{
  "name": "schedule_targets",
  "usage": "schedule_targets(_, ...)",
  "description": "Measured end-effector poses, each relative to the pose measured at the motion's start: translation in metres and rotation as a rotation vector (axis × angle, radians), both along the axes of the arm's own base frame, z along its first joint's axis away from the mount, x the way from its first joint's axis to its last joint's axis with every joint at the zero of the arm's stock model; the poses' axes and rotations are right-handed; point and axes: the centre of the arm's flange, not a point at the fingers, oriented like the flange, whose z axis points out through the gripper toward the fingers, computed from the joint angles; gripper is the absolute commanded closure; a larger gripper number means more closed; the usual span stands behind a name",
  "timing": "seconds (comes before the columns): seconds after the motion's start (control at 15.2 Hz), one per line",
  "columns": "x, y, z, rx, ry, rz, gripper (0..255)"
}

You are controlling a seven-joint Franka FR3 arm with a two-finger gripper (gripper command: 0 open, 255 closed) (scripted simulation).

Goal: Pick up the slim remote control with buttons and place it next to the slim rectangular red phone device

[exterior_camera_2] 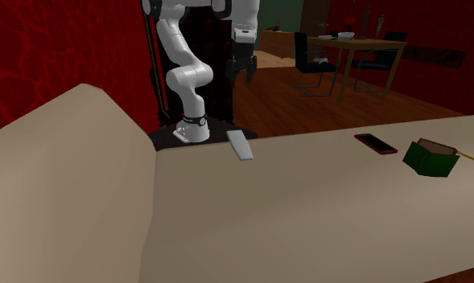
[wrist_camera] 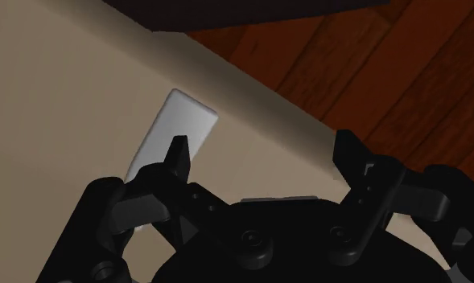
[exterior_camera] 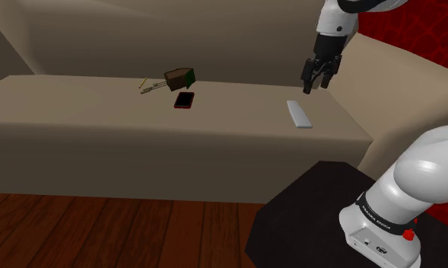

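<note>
The gripper [wrist_camera: 261, 153] hangs in the air with its jaws spread wide and nothing between them; one of the fingertips [wrist_camera: 177, 146] lines up over the remote [wrist_camera: 175, 141], the other over the sofa's front edge and the floor. The remote is a slim pale slab lying flat on the sofa [wrist_camera: 50, 80] straight below the jaws, clear of them and a little off the middle of the gap; in the shoulder view it [exterior_camera: 298, 115] sits just under the gripper [exterior_camera: 315, 85] and near the seat's front edge. Past that edge, beneath the jaws, comes the wooden floor [wrist_camera: 372, 64]; the dark stand [exterior_camera: 306, 213] carrying the arm stands on it beside the sofa's end.

Along the seat, well apart from the jaws, lies the red phone [exterior_camera: 185, 100], flat with its dark screen up; the remote and the phone have a long stretch of bare sofa [exterior_camera: 85, 106] between them. Just beyond the phone, farther again from the jaws, rests a small dark box [exterior_camera: 179, 78] with a green side, tipped over; thin yellowish sticks [exterior_camera: 147, 86] lie by it on its far side.

From the second exterior view the gripper [exterior_camera_2: 243, 74] hovers above the remote [exterior_camera_2: 240, 145], with the phone [exterior_camera_2: 376, 144] and the box [exterior_camera_2: 430, 157] off toward that view's right; far behind the arm stand a dining table [exterior_camera_2: 364, 44] with chairs and a red wall [exterior_camera_2: 50, 48].
</note>
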Motion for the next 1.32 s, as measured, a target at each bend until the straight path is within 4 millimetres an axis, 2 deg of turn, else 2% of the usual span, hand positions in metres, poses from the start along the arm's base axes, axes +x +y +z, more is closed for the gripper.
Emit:
schedule_targets(0.66,0.056,-0.065,-0.09,-0.049,-0.034,-0.367,0)
schedule_targets(0.99,0.08,-0.108,-0.134,-0.074,-0.051,-0.552,0)
schedule_targets(1.32,0.083,-0.115,-0.158,-0.079,-0.056,-0.592,0)
